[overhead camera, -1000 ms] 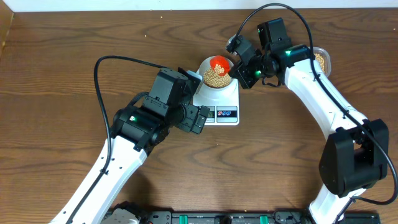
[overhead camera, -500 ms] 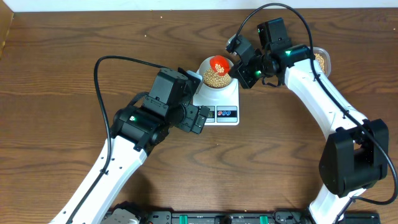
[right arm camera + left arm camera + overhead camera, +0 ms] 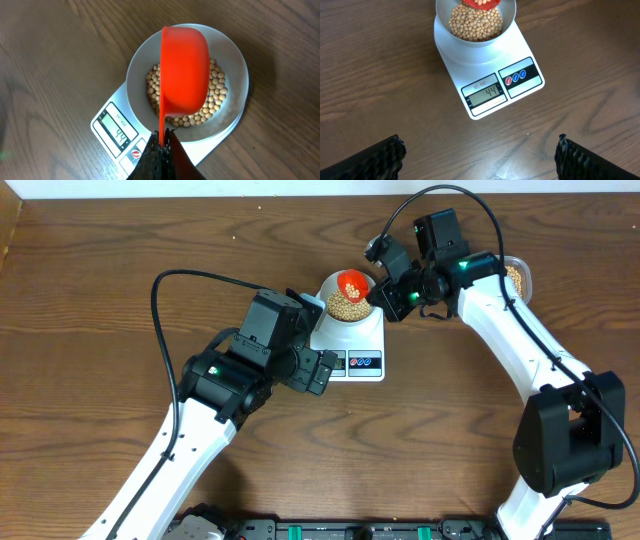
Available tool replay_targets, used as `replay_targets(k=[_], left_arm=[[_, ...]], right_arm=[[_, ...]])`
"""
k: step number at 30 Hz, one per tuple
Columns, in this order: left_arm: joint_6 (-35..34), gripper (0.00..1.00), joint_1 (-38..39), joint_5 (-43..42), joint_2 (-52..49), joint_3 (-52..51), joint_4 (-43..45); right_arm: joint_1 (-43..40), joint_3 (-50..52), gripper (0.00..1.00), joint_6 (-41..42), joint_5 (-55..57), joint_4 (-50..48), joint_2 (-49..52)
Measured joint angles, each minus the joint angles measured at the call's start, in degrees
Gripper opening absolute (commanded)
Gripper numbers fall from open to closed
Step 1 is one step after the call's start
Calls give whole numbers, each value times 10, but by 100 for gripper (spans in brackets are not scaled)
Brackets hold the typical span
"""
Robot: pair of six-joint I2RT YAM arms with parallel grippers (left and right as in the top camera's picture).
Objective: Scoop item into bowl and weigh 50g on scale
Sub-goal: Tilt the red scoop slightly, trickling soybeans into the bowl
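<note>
A dark wooden table point(image 3: 90, 300) fills the overhead view. At centre-left, the left gripper point(image 3: 480, 157) hangs empty with jaws spread wide, near the scale point(image 3: 490, 67), whose display shows 44. The bowl point(image 3: 235, 65) sits on the scale, holding beans point(image 3: 217, 87). From the right, the right gripper point(image 3: 161, 142) is clamped on the handle of an orange scoop point(image 3: 185, 65) tilted over the bowl.

We see one piece of furniture: a wooden table point(image 3: 90, 290) with a dark brown top and a pronounced grain running left to right. In the left wrist view we note a soft pale reflection point(image 3: 507, 167) on the wood. Beyond the table's far edge lies a narrow pale strip point(image 3: 200, 188); we cannot tell whether it is wall or floor. The lighting is even, and the shadows are soft.
</note>
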State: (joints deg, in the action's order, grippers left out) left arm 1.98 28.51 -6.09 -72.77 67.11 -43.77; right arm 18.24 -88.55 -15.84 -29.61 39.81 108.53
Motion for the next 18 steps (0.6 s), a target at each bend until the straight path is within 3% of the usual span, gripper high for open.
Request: replay_targets(k=[18], left_arm=[[0,98,0,0,0,0,0]], right_arm=[[0,0,1,-22,-2,0,0]])
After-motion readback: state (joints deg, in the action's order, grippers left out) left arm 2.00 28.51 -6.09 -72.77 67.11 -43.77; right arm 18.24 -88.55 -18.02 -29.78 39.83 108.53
